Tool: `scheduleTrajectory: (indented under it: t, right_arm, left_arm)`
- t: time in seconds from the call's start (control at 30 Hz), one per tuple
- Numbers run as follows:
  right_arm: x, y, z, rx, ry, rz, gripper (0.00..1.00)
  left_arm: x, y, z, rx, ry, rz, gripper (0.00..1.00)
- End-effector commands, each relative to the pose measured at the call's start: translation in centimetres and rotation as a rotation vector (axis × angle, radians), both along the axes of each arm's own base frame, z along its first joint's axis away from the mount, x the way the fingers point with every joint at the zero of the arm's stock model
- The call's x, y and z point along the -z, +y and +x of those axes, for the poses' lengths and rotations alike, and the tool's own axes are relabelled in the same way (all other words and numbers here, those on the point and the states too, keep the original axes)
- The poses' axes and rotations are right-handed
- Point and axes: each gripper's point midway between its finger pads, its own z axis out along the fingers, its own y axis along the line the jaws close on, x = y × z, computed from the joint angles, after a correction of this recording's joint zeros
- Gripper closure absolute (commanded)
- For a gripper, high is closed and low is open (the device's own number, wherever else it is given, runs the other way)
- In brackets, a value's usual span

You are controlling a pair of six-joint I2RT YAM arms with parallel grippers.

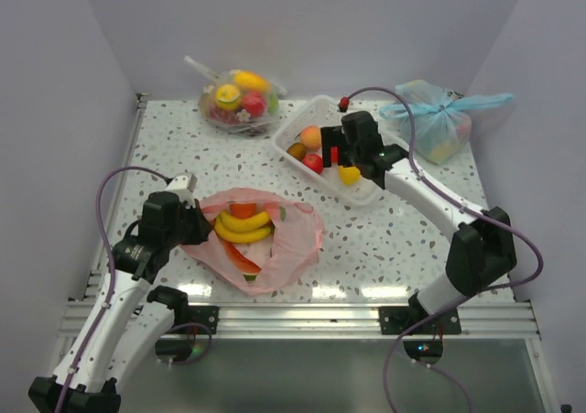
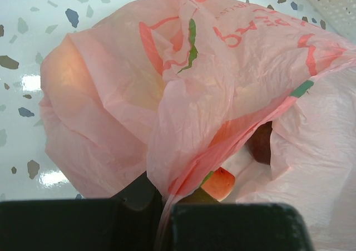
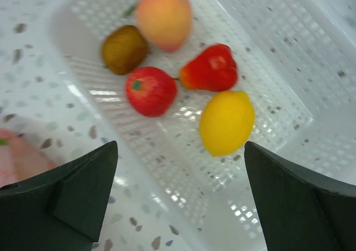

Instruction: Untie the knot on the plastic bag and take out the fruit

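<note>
The pink plastic bag [image 1: 275, 244] lies open on the table near the front, with yellow bananas [image 1: 244, 228], an orange fruit [image 1: 243, 210] and a watermelon slice [image 1: 240, 259] showing inside. No knot shows. My left gripper [image 1: 197, 222] is shut on the bag's left edge; in the left wrist view the pink film [image 2: 183, 112] runs down between my fingers [image 2: 139, 198]. My right gripper [image 1: 341, 157] is open and empty above the white basket [image 1: 295, 131]. The right wrist view shows a lemon [image 3: 226, 122], apple [image 3: 150, 90], red pear [image 3: 210, 68], kiwi [image 3: 124, 49] and peach [image 3: 163, 18] in it.
A clear bag of fruit [image 1: 238, 102] lies at the back left. A light blue tied bag [image 1: 438, 118] lies at the back right. Walls close in on three sides; the table's metal rail [image 1: 302, 317] runs along the front.
</note>
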Motion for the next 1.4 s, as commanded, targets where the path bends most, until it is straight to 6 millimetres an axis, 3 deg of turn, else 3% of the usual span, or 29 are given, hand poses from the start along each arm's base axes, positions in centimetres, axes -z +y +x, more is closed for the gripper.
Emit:
scheduleTrajectory:
  t: [0.0, 0.13, 0.3, 0.4, 0.57, 0.7, 0.83, 1.03, 1.13, 1.37]
  right_arm:
    - [-9.7, 6.4, -3.2, -0.278, -0.2, 0.06, 0.01]
    - [-11.5, 12.1, -8.2, -0.518, -0.22, 0.091, 0.02]
    - [-11.3, 18.9, -15.6, -0.784, -0.198, 0.144, 0.07]
    - [-10.0, 22.2, -19.2, -0.881, -0.159, 0.204, 0.14]
    - [-4.8, 25.7, -23.8, -0.971, -0.022, 0.208, 0.29]
    - [-0.2, 27.4, -24.7, -0.964, 0.075, 0.215, 0.4]
    - [2.9, 28.4, -25.1, -0.948, 0.133, 0.217, 0.41]
    - [6.8, 29.3, -24.9, -0.905, 0.187, 0.204, 0.47]
    - [7.8, 29.9, -25.0, -0.912, 0.211, 0.202, 0.48]
    - [11.1, 30.3, -27.6, -0.987, 0.31, 0.137, 0.25]
  left_arm:
    - [-0.8, -0.3, 0.6, -0.005, -0.036, -0.029, 1.0]
    - [-0.8, -0.2, 0.7, -0.011, -0.036, -0.027, 1.0]
    - [-0.9, -0.2, 0.7, -0.012, -0.04, -0.027, 1.0]
    - [-0.9, -0.2, 0.5, -0.01, -0.032, -0.025, 1.0]
    - [-0.6, 0.1, -0.5, -0.013, 0.017, -0.01, 1.0]
    - [-0.7, -0.2, -1.7, 0.0, 0.061, -0.031, 1.0]
    - [-1.5, 0.2, -2.3, -0.008, 0.066, -0.024, 1.0]
    - [-1.6, 0.5, -3.4, 0.002, 0.111, -0.002, 1.0]
    - [-1.5, 0.6, -3.7, 0.004, 0.117, 0.002, 1.0]
    - [-0.7, 0.3, -4.0, 0.0, 0.143, -0.018, 1.0]
